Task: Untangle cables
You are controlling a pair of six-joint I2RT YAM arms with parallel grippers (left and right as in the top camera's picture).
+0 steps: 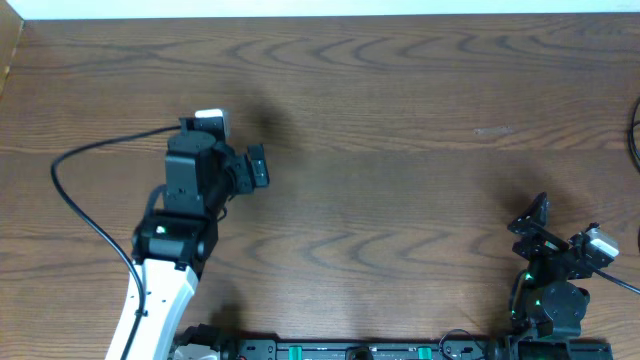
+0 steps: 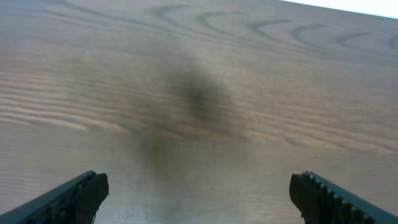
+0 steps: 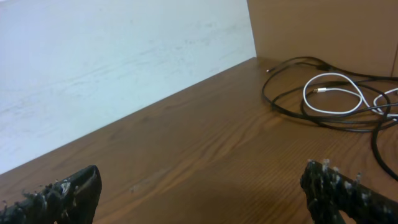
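The cables lie tangled at the table's far right end. In the right wrist view a black cable (image 3: 292,93) loops around a white cable (image 3: 333,106) with a small plug end. In the overhead view only a sliver of black cable (image 1: 634,130) shows at the right edge. My left gripper (image 1: 258,166) is open and empty over bare wood at the left; its fingers (image 2: 199,193) are wide apart. My right gripper (image 1: 533,218) is open and empty at the front right, well short of the cables; its fingers (image 3: 202,193) are wide apart.
A white wall (image 3: 112,68) runs along the table's far edge and a brown panel (image 3: 323,31) stands behind the cables. A thick black arm wire (image 1: 70,190) arcs left of the left arm. The arm bases sit along the front edge (image 1: 350,350).
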